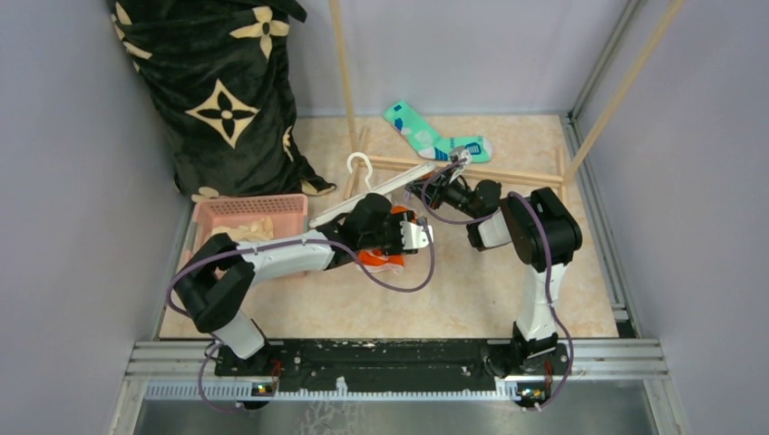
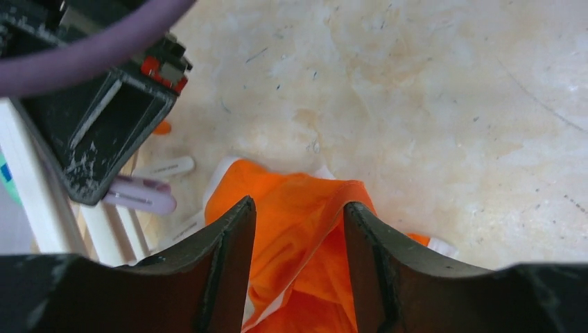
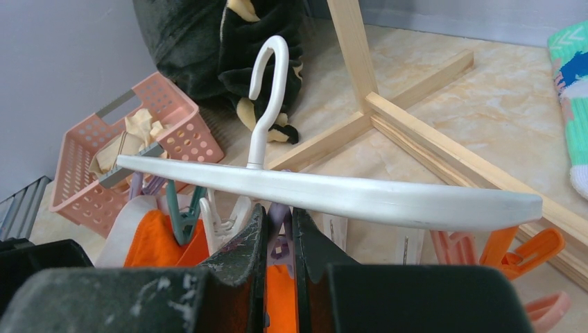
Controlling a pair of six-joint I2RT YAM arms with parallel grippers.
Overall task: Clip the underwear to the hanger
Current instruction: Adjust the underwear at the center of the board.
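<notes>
Orange underwear (image 2: 277, 191) sits bunched between our left pincer's half-open fingers, low over the worktop (image 2: 430, 104), just beside the hanger (image 3: 333, 194). Our right pincer (image 3: 279, 225), nearly closed, squeezes a lilac peg (image 3: 277, 212), likely to open it for the cloth.

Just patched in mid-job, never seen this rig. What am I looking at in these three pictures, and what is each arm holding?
Two robot arms stand on a beige table. The top picture looks down from above; the other two come from wrist cameras. The left jaws are half open around the bright orange underwear. The right jaws pinch a lilac clothespin hanging from the white plastic hanger. Also there: a teal patterned sock, a pink plastic basket and pale wooden rack poles.
</notes>
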